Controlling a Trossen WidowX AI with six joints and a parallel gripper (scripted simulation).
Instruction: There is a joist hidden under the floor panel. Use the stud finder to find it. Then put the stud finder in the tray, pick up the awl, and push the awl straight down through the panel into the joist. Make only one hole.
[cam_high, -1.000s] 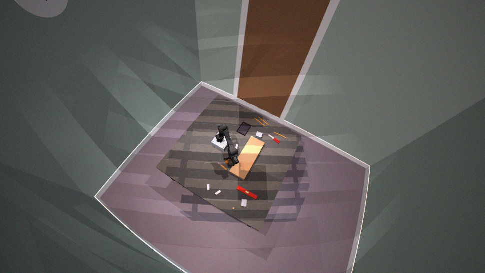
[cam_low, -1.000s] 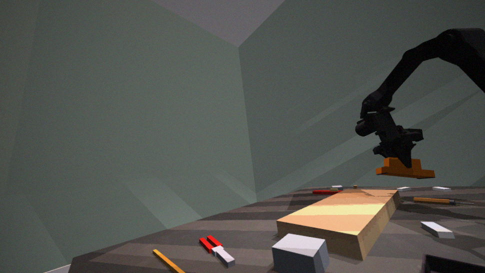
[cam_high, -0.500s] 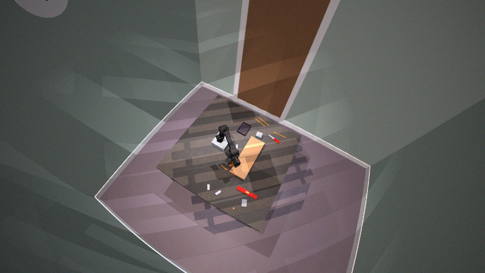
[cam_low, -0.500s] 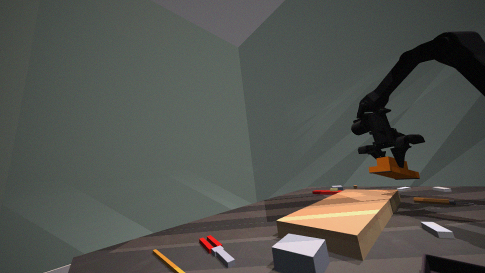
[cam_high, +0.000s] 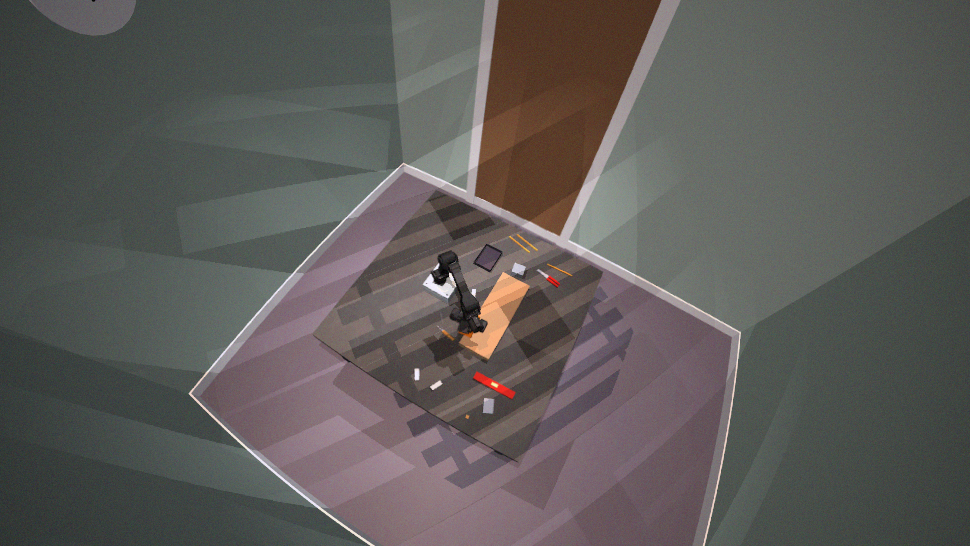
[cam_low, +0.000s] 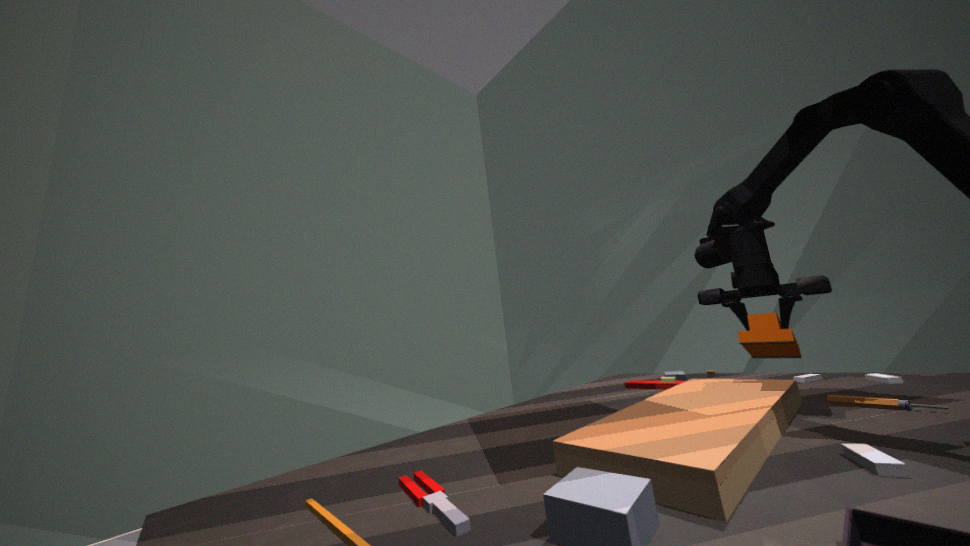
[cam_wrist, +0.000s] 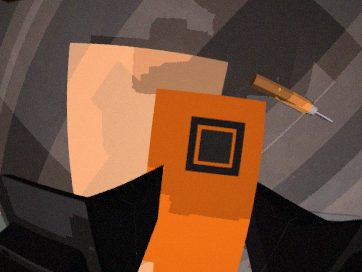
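Nearest, at the edge of the outside view, the tray (cam_high: 496, 261) (cam_low: 847, 529) is seen on the surface (cam_high: 380, 291) (cam_low: 285, 505), with no stud finder in it. A grey block (cam_high: 518, 269) (cam_low: 597, 505) is set near the close end of the floor panel (cam_high: 505, 308) (cam_low: 672, 427) (cam_wrist: 107, 115). On the wood that can be seen, no hole is found.

Farther back, the orange stud finder (cam_high: 466, 333) (cam_low: 769, 337) (cam_wrist: 175, 150) is pinched in the pincer (cam_high: 471, 330) (cam_low: 767, 325) (cam_wrist: 202, 176). It is held up in the air near the far end of the panel, not touching the wood, and it looks a bit tipped. The square on it looks dark, so it cannot be told whether the joist is found.

The awl (cam_high: 445, 333) (cam_low: 865, 402) (cam_wrist: 285, 95) is left lying flat beside the panel. Farthest back, a red spirit level (cam_high: 494, 385) (cam_low: 648, 384) is seen, which is likely not needed.

So the picking up of the stud finder is done, and the looking seems to be only starting. The finder should next be brought down flat on the wood and slid along. The putting away, the awl and the one hole are all left to be done.
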